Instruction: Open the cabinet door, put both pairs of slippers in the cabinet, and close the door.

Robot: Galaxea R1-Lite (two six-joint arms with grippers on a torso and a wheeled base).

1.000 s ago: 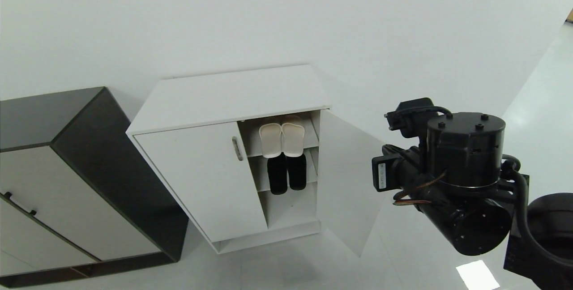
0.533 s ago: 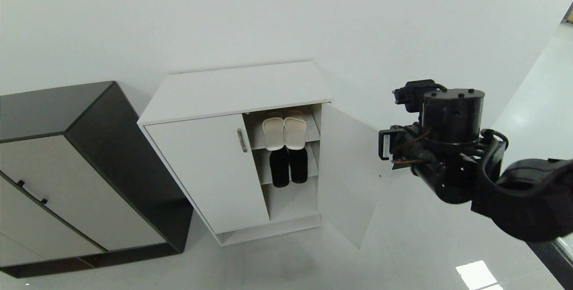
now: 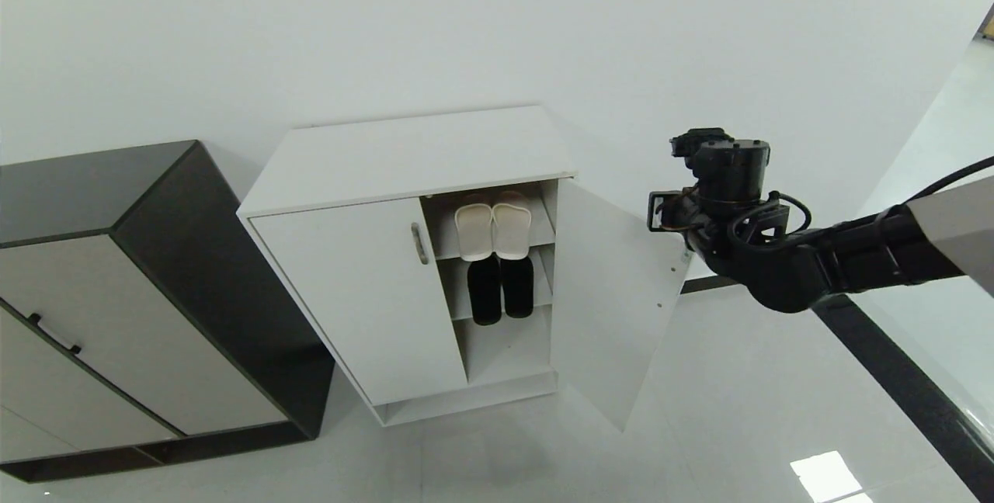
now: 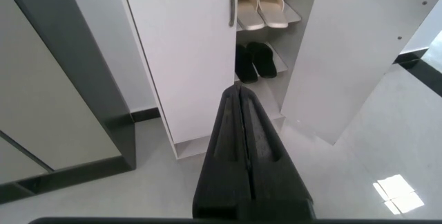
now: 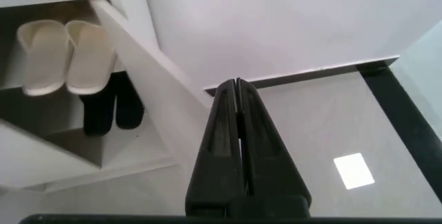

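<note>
The white cabinet [image 3: 404, 154] stands against the wall with its right door [image 3: 613, 301] swung open and its left door [image 3: 357, 293] closed. A white pair of slippers [image 3: 493, 230] lies on the top shelf. A black pair of slippers [image 3: 501, 293] lies on the shelf below. My right gripper [image 3: 664, 212] is at the outer side of the open door, near its free edge. In the right wrist view this gripper [image 5: 238, 86] is shut and empty, with the door [image 5: 159, 79] just ahead. My left gripper [image 4: 239, 91] is shut and empty, held back from the cabinet front.
A dark cabinet [image 3: 116, 254] with pale doors stands to the left of the white one. A black strip [image 3: 893, 379] runs across the glossy floor on the right. Open floor [image 3: 505, 456] lies in front of the cabinet.
The right arm has stretched out, away from the camera, to the outer side of the open door. The head view shifted slightly. Slippers and door stay put.
</note>
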